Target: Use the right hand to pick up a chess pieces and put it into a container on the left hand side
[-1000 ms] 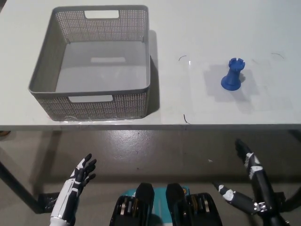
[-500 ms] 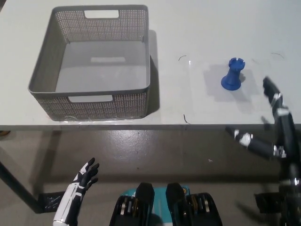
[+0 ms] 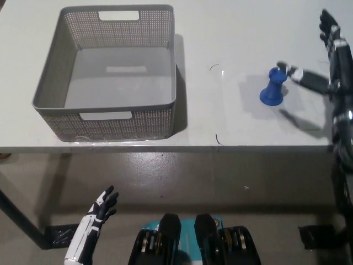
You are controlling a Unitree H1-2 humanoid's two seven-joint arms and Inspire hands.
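- Right hand (image 3: pixel 325 61): black, over the counter's (image 3: pixel 231 33) right edge, arm entering along the right side of the head view. Fingers spread wide apart, nothing held. One finger reaches left, its tip at the top of the chess piece; whether it actually touches cannot be told. The other fingers point up toward the far right corner of the view.
- Chess piece (image 3: pixel 273 87): blue rook, upright on the counter at its right part, well apart from the basket. It stands free on its base.
- Basket (image 3: pixel 105 118): grey mesh container with cut-out handles, on the left part of the counter near the front edge. Interior shows only its bare floor.
- Left hand (image 3: pixel 98 212): white, low at the lower left, below counter level over the floor (image 3: pixel 182 176). Fingers slightly apart, nothing held, resting.
- Counter surface: white, with a few thin dark curved marks between basket and rook.
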